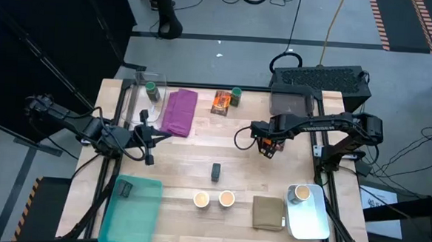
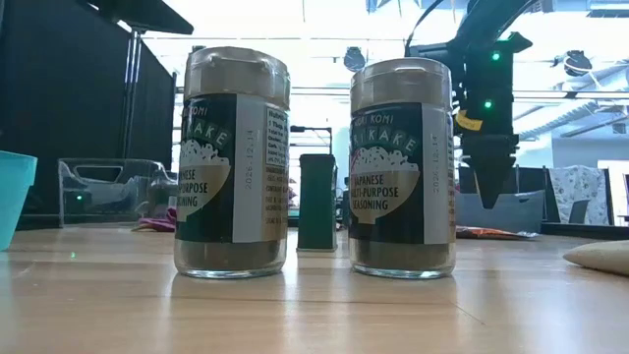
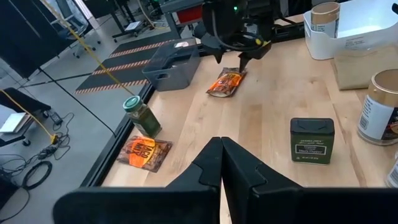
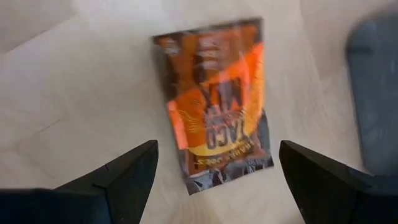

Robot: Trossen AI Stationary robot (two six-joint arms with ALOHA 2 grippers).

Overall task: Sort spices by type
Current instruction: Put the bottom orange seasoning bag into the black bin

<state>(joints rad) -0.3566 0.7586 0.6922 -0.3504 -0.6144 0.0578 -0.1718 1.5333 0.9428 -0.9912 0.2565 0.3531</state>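
My right gripper (image 4: 214, 171) is open, pointing down over a shiny orange packet (image 4: 217, 106) that lies flat on the table; its fingers stand on either side and touch nothing. It also shows in the high view (image 1: 268, 146). My left gripper (image 3: 221, 163) is shut and empty near the purple cloth (image 1: 179, 112). A second orange packet (image 1: 221, 101) and a green-lidded jar (image 1: 236, 97) stand at the far edge. A dark block (image 1: 215, 171) stands mid-table. Two tan-topped jars (image 1: 201, 199) (image 1: 226, 198) stand near the front.
A teal tray (image 1: 141, 213) at front left holds a dark block (image 1: 123, 188). A white tray (image 1: 314, 222) at front right holds a tan-topped jar (image 1: 299, 193). An olive-tan cloth (image 1: 268, 213) lies beside it. A clear bin (image 1: 137, 95) at far left holds a green-lidded jar (image 1: 152, 90).
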